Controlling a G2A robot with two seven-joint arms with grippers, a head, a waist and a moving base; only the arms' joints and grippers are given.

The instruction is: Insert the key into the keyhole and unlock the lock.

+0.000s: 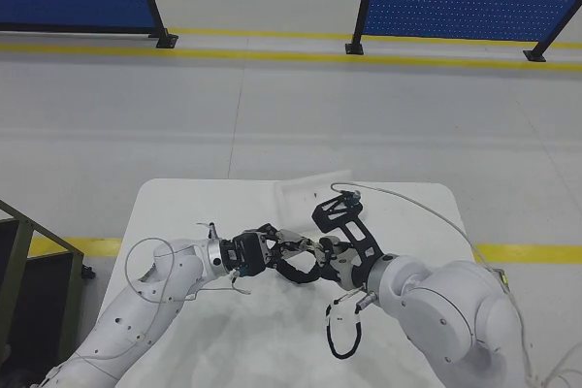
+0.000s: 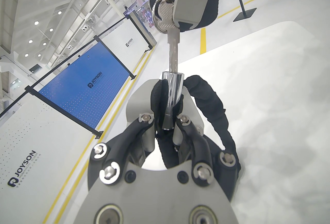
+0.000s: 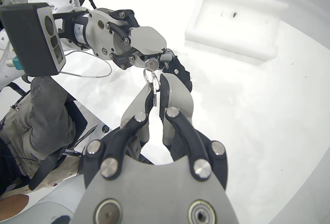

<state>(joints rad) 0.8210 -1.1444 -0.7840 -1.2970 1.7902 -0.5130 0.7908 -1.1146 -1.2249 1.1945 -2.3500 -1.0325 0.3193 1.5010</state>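
Left claw (image 2: 170,96) grips the lock (image 2: 173,88), my right claw (image 3: 155,91) the key (image 2: 173,52) — tip at the keyhole (image 3: 150,64), turn not yet made.

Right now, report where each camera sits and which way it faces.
Top view: above the arms, looking down at the table; both arms show, meeting mid-table.
Left wrist view: on the left wrist, looking along the left jaws, shut on the lock, towards the key.
Right wrist view: on the right wrist, looking along the right jaws, shut on the key, towards the lock and tray.
Shared: both wrist views show key, lock and the opposite jaws, from facing sides.
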